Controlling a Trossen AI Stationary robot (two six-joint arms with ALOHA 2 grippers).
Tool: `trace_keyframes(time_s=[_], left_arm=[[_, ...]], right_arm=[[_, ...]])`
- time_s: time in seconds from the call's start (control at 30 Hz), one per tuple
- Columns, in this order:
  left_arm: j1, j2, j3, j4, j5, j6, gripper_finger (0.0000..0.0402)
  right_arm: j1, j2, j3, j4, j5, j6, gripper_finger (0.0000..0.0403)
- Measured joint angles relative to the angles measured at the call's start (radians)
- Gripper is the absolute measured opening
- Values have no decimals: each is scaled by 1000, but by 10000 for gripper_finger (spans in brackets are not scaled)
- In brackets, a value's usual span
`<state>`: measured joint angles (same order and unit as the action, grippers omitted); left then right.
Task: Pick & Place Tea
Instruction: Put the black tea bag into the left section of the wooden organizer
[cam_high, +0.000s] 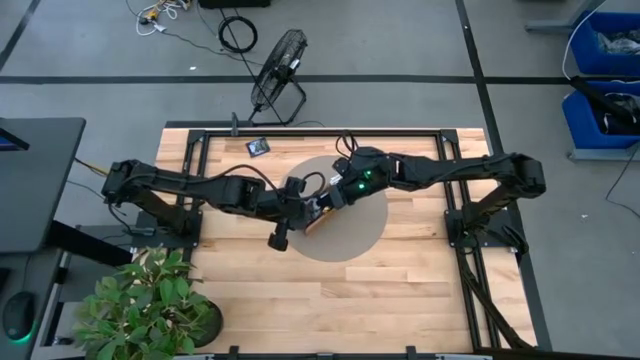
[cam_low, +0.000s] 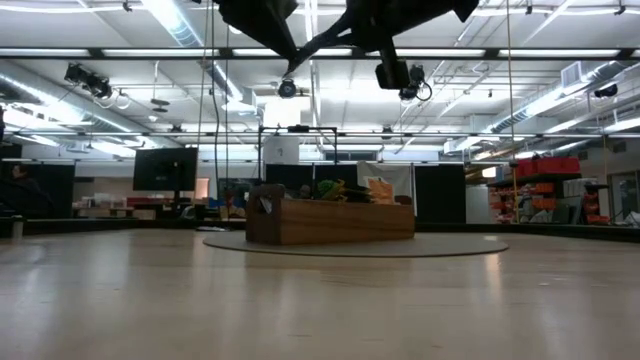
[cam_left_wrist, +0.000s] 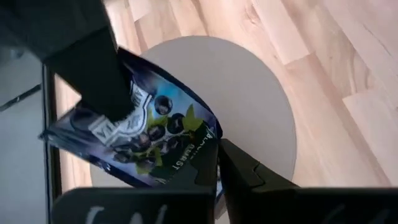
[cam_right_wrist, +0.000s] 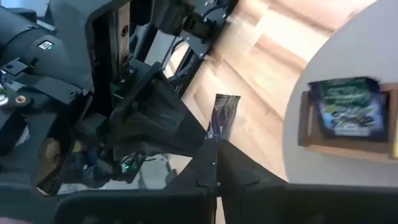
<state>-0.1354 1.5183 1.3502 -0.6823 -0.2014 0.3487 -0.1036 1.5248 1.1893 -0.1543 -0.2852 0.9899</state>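
A dark navy tea packet (cam_left_wrist: 165, 134) with a berry print hangs in the air between my two grippers, above the round grey mat (cam_high: 350, 240). My left gripper (cam_left_wrist: 217, 149) is shut on one end of it. My right gripper (cam_right_wrist: 216, 144) is shut on the other end; in its wrist view the packet (cam_right_wrist: 225, 112) shows edge-on. The brown wooden tray (cam_low: 330, 222) rests on the mat below the grippers. Another navy packet (cam_right_wrist: 347, 107) sits in one tray compartment, and several packets (cam_low: 345, 190) stick up above the rim. My left gripper pinches the packet's edge (cam_left_wrist: 202, 152) between its two fingers. The packet is lifted clear of mat and tray and stretches away from the fingers toward the other gripper. My right gripper pinches the packet's opposite part (cam_left_wrist: 134, 112); one dark finger (cam_left_wrist: 93, 68) lies across the printed face. Its fingers meet the packet's thin edge (cam_right_wrist: 214, 132), and the packet stands on edge between them, clear of everything below.
A black fan (cam_high: 278, 75) stands beyond the table's far edge. A small dark item (cam_high: 257, 147) lies near the far left of the table. A potted plant (cam_high: 150, 305) sits at the near left corner. Bare wood (cam_high: 400, 290) lies toward the near edge.
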Motion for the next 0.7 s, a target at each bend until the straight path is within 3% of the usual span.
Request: trace_keyframes(time_s=[0.2,0.37,0.7], left_arm=[[29,-14,-1,-25,1,-166,50],[72,-34,-1,31,111,-291,72],[153,-65,-1,224,253,-475,94]], right_arm=[[-5,-48,0,-103,77,-78,2],[-5,-115,0,-141,164,-162,1],[56,-274,0,-236,454,-319,0]])
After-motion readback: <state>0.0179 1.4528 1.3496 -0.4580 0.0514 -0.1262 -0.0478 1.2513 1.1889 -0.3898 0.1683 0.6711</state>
